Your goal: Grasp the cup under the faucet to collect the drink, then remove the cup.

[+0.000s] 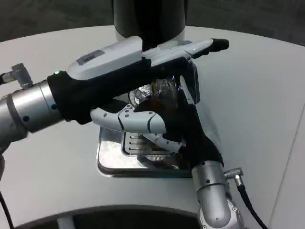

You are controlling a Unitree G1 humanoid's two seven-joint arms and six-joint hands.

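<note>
Head view: the right hand is at the cup over the drip tray, the left hand higher up.

The left hand (143,71) reaches in from the left above the shiny metal drip tray (112,160), fingers stretched flat over the clear plastic cup (159,95) holding amber drink; whether it grips anything cannot be told. The cup stands above the tray's grille, below the dark dispenser (150,19). The right hand (183,124), rising from the tray's right, wraps the cup.

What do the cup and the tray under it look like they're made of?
The cup looks like clear plastic or glass: light glints off it and a brownish drink shows through. The drip tray seems polished metal, mirror-shiny with a slotted grille.
</note>
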